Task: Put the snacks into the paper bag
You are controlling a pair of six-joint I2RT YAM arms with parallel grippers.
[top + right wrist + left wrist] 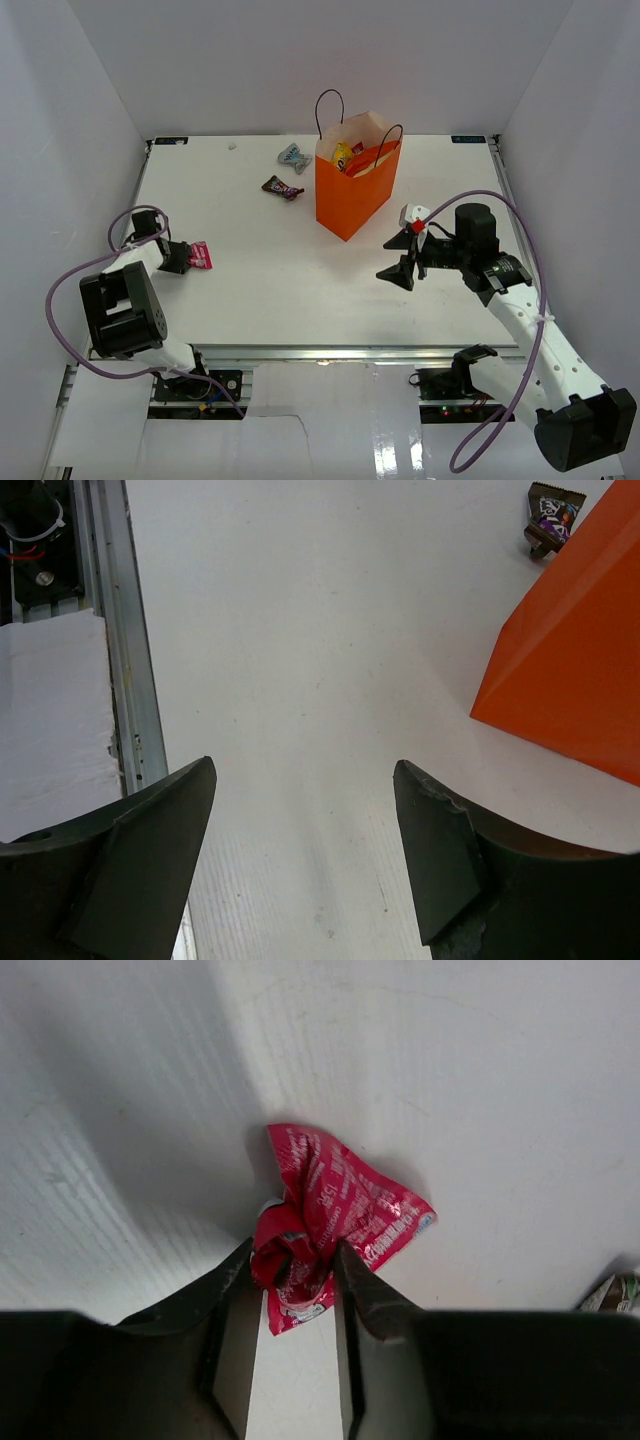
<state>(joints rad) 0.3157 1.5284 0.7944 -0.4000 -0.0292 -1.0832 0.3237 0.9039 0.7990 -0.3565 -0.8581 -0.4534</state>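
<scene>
A crumpled pink packet [345,1200] lies on the white table at the left [202,256]. My left gripper [295,1257] is shut on its near end, one finger pressing each side, low at the table [188,257]. The orange paper bag [352,190] stands upright at the middle back, with a yellow packet [342,155] and other snacks inside. A brown candy bar [282,187] and a silvery-blue wrapper [293,155] lie left of the bag. My right gripper [403,260] hovers open and empty in front of the bag's right side [305,775], with the paper bag [570,650] ahead of it.
White walls close in the table on three sides. A metal rail [110,630] runs along the table's near edge. In the left wrist view, the edge of another wrapper [618,1293] shows at the right. The brown candy bar [550,512] shows beyond the bag's corner.
</scene>
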